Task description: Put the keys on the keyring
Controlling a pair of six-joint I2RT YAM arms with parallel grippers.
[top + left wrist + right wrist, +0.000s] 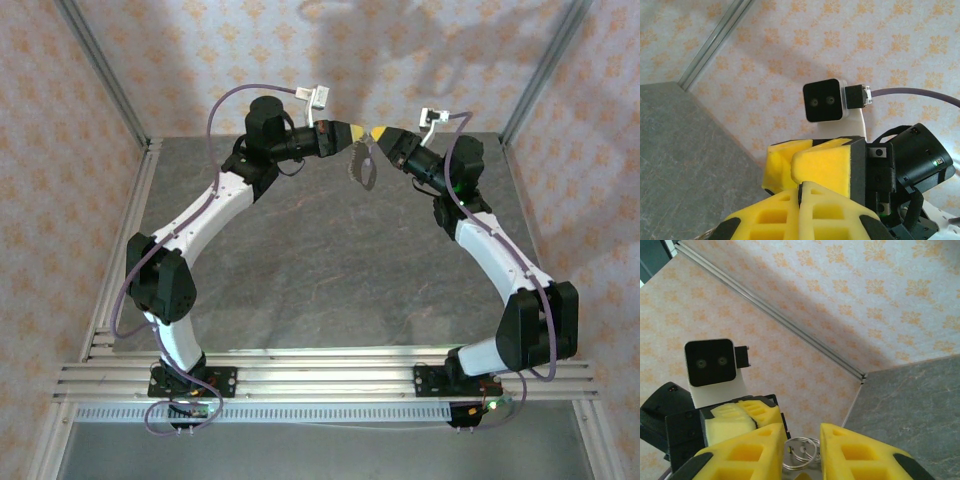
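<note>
The thin keyring (362, 168) hangs in the air above the far bench (300, 260), where the left jaws are pressed together and the right jaws stand apart around its wire loop, and it looks light and slippery, so pinch the rim gently.

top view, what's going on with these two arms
Both arms are raised over the far side of the table, with the left gripper and right gripper meeting tip to tip. The keyring dangles just below that meeting point; the left gripper holds it. The left gripper is shut. The right gripper's fingers stand apart, with thin wire rings in the gap between them.
</note>
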